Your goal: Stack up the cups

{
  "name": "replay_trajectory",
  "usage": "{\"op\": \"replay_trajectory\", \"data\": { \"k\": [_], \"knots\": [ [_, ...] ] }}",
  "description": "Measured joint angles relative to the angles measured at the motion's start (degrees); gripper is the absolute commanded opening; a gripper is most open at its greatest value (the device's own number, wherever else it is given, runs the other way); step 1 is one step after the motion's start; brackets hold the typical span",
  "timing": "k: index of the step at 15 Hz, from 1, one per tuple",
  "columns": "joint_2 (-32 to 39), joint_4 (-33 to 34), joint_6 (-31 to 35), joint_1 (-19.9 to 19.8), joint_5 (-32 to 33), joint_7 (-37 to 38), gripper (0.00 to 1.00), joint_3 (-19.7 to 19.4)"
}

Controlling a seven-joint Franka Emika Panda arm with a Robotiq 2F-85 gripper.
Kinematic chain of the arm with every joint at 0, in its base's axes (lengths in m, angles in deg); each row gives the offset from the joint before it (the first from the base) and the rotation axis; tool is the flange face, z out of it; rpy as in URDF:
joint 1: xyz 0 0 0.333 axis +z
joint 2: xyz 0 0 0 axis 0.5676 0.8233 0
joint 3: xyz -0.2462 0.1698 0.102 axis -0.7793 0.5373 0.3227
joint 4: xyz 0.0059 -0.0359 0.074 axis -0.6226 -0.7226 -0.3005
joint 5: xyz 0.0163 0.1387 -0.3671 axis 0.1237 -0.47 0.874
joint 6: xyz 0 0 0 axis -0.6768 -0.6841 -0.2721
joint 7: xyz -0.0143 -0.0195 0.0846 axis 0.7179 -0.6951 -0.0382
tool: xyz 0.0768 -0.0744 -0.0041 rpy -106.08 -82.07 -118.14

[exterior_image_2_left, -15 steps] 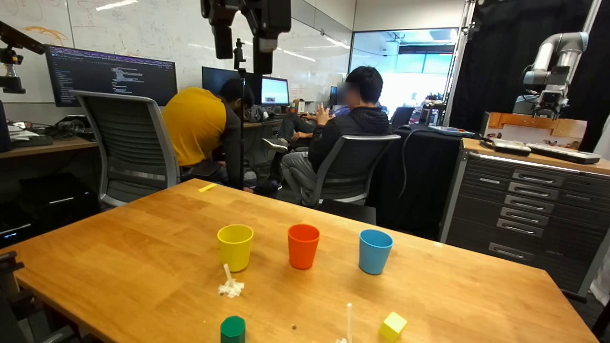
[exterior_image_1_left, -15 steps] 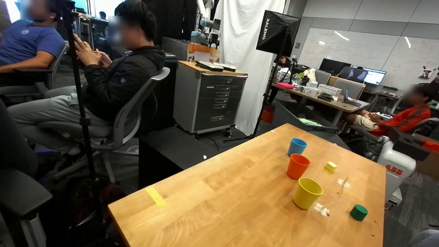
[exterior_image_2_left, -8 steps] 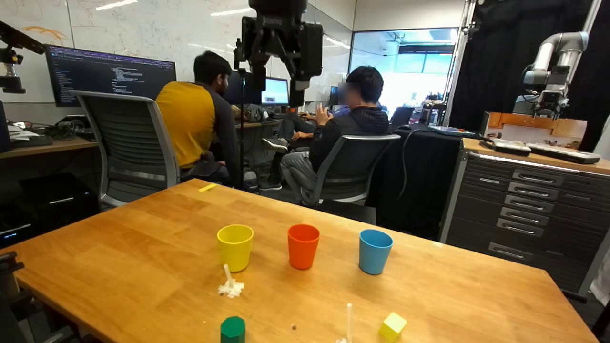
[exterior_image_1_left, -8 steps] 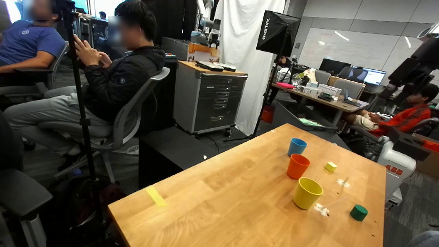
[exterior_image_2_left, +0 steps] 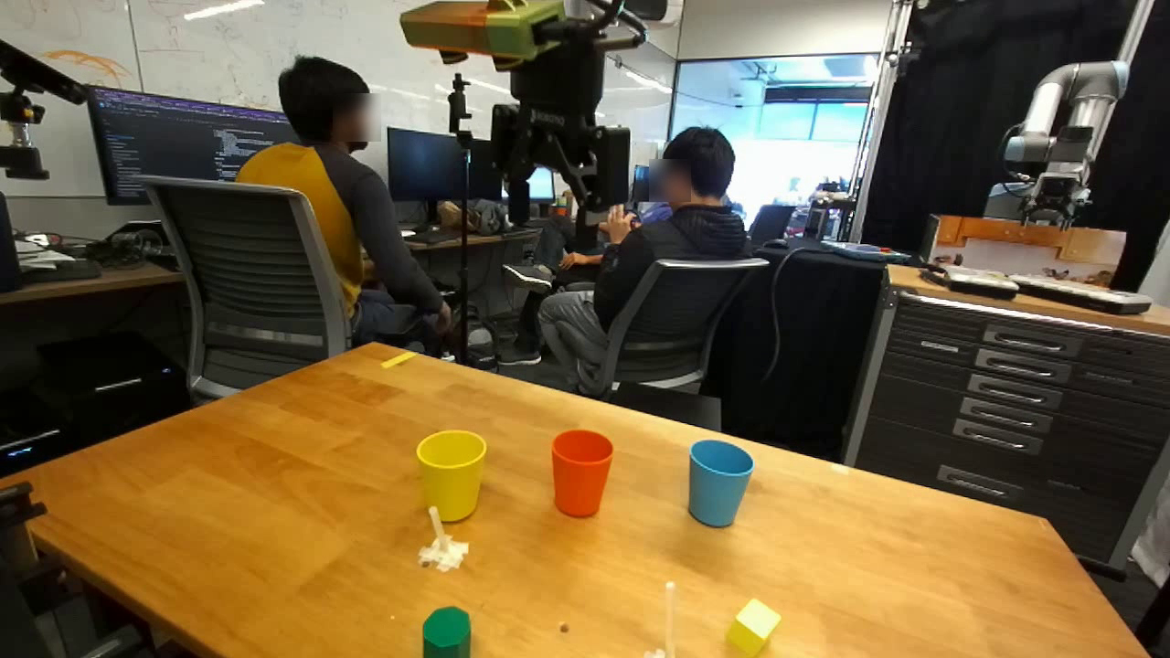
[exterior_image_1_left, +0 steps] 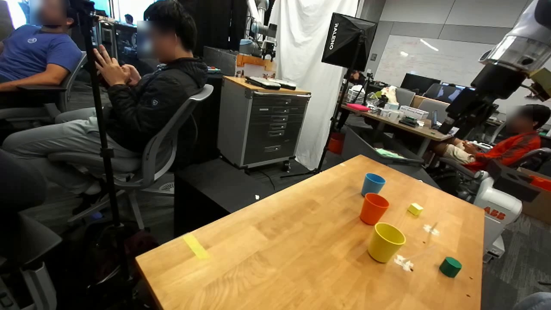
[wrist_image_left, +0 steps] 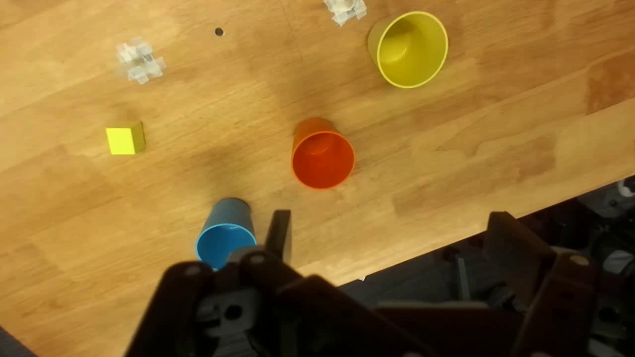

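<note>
Closest to you in an exterior view: dark green faceted block (exterior_image_2_left: 447, 633), smooth yellow cube (exterior_image_2_left: 755, 627). Behind them, yellow cup (exterior_image_2_left: 452, 475), orange-red cup (exterior_image_2_left: 582, 475), blue cup (exterior_image_2_left: 719, 486): tapered plastic, upright, apart, in a row on grained wood tabletop (exterior_image_2_left: 274, 484). Your claw (exterior_image_2_left: 554, 230) hangs above; wrist view shows jaws spread wide, gripping nothing.

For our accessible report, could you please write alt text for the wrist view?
A yellow cup, an orange-red cup and a blue cup stand upright and apart on a wooden table; the open, empty gripper partly hides the blue cup. A yellow block lies at left.
</note>
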Motion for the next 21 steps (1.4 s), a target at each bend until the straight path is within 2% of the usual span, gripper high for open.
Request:
{"op": "replay_trajectory", "data": {
  "k": [11, 21],
  "knots": [
    [12.6, 0.3, 5.3, -1.2, -0.1, -2.9, 1.00, 3.4],
    [18.8, -0.5, 10.5, -1.2, 1.2, -3.3, 1.00, 7.7]
  ]
}}
